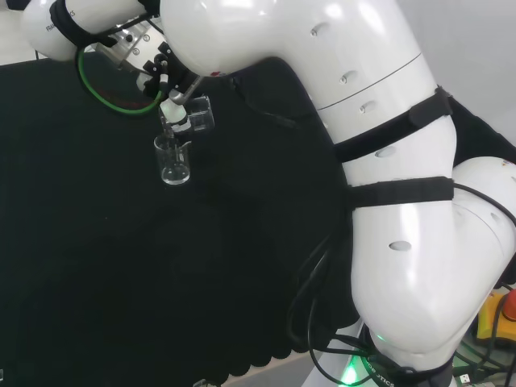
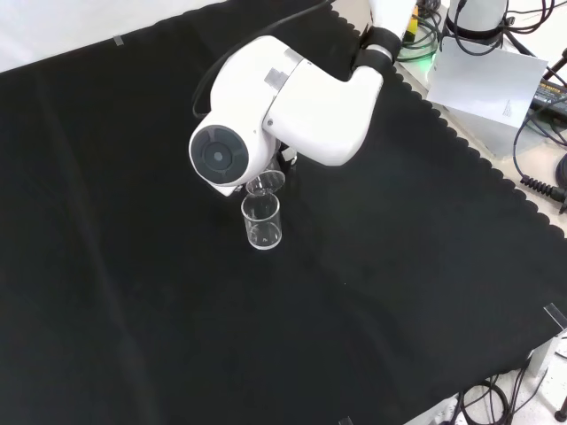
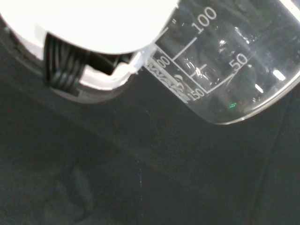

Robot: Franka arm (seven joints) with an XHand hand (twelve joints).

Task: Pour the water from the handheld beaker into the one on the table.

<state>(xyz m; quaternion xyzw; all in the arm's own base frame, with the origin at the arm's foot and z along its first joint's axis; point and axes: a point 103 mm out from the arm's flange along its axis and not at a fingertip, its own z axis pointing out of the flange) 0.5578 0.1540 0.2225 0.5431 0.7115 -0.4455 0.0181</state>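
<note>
On the black cloth of the table [image 2: 133, 266], an upright clear beaker [image 2: 262, 221] is seen standing in the front view. Just above and behind it, a second clear beaker [image 1: 196, 115] is held tilted by the robot hand [image 1: 165, 85], its mouth turned toward the standing one in the head view. Fingers are closed around this held beaker. In the wrist view, the held beaker's graduated wall and base are seen close up, beside a white part of the hand.

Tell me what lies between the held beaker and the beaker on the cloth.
Nothing: in the front view the held beaker hangs just above and behind the standing beaker, nothing separating them.
</note>
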